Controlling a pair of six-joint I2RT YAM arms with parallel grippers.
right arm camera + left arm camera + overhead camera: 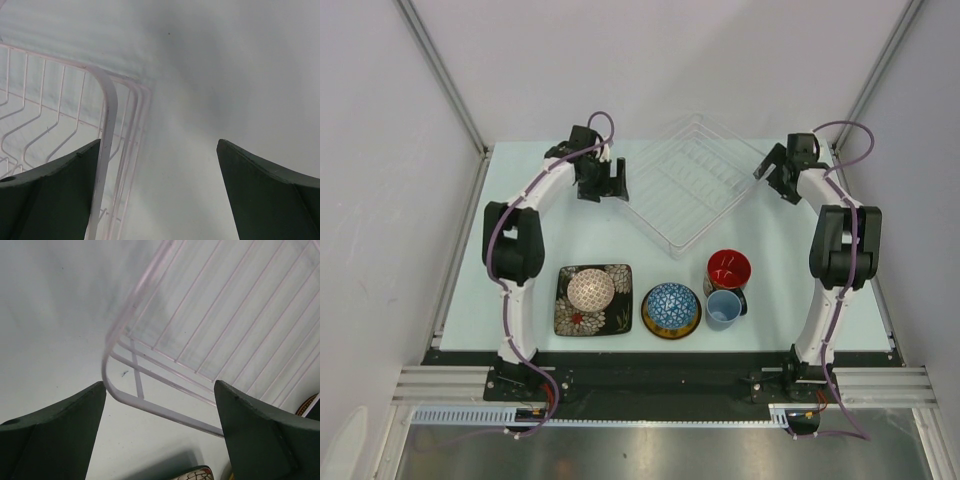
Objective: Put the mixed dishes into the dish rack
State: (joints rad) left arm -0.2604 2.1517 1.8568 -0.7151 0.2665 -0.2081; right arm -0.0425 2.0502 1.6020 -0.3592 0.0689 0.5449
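Note:
The dish rack (692, 182), a clear ribbed basket, sits at the back middle of the table. My left gripper (604, 190) hangs open just off its left corner, and that corner (150, 407) shows between the fingers (160, 386). At the rack's right corner (107, 100), my right gripper (775, 182) is open and holds nothing (159, 143). Near the front, a pinkish-white bowl (591, 289) rests on the black square floral plate (570, 318). The blue mosaic bowl (671, 304) sits on the yellow dark-rimmed plate (671, 334). A red-inside cup (728, 268) touches the light blue cup (723, 308).
White walls with metal posts close in the table on the left, back and right. Both arm bases stand at the near edge. A patterned dish rim (196, 474) peeks in at the bottom of the left wrist view.

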